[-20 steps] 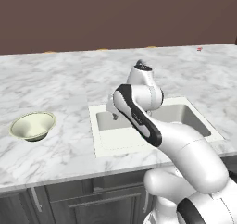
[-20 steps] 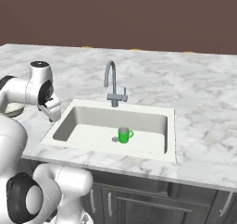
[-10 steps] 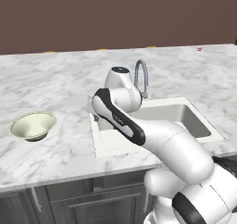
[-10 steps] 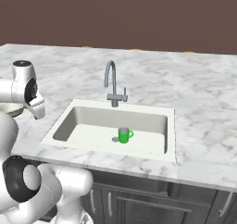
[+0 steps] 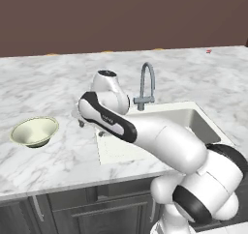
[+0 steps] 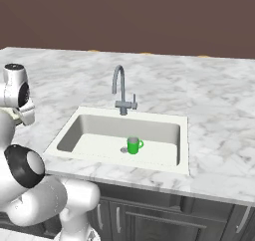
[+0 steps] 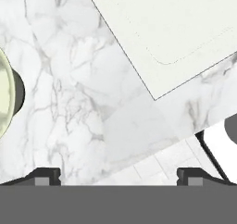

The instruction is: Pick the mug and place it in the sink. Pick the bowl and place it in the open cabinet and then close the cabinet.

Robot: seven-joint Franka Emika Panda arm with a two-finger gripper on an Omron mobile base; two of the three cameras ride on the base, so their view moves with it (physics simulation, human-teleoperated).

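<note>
The green mug point(image 6: 133, 145) stands upright in the white sink point(image 6: 164, 123), near the drain. On the marble counter left of the sink point(image 5: 196, 122) sits the cream bowl point(image 5: 35, 131); its rim also appears at the left edge of the hand view as the bowl point(image 7: 6, 98). My gripper point(image 5: 90, 127) hangs low over the counter between the bowl and the sink's left rim. In the hand view the gripper point(image 7: 118, 177) is open, its fingertips point(image 7: 46, 174) wide apart with only bare marble between them. The sink basin point(image 7: 176, 24) lies at the upper right there. The wall cabinet is out of view.
A grey gooseneck faucet point(image 5: 145, 85) rises behind the sink, close to my arm's upper link. The counter's front edge runs below, over dark low cabinets point(image 6: 149, 220). A brown wall point(image 5: 121, 15) backs the counter.
My arm has swung left from above the sink toward the bowl. The mug has stayed in the sink and the bowl has not moved.
</note>
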